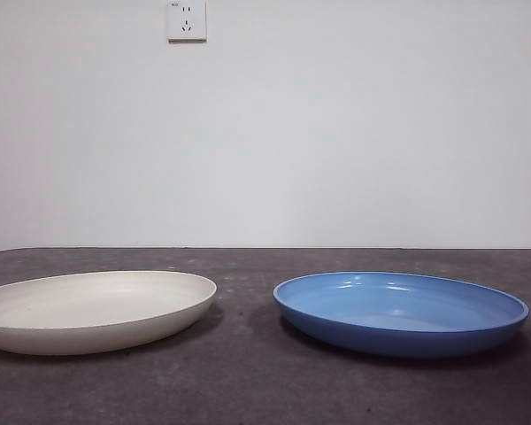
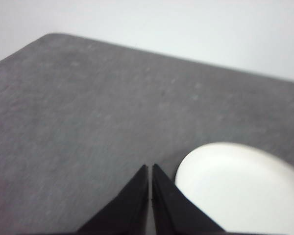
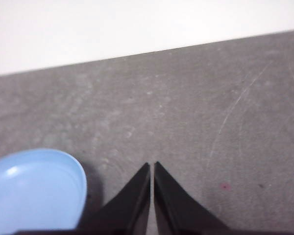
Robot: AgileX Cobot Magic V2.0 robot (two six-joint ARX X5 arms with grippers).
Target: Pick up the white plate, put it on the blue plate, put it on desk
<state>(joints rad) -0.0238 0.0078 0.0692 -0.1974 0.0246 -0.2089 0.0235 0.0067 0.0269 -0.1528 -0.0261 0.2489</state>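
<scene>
white plate [image 1: 93, 310]: flat on desk [image 1: 248, 381], left | blue plate [image 1: 400, 312]: flat, right, apart

The wide, shallow off-white matte plate [image 1: 97, 308] lies on the dark grey speckled desk [image 1: 248, 381] at lower left of the front view, cut by the left edge. The glossy medium-blue round plate [image 1: 400, 312] lies on the same desk at lower right. Plates side by side, apart, bare desk between them. Behind the desk stands a pale wall [image 1: 336, 133]; a wall socket [image 1: 187, 19] sits at upper left-centre of the frame.
</scene>
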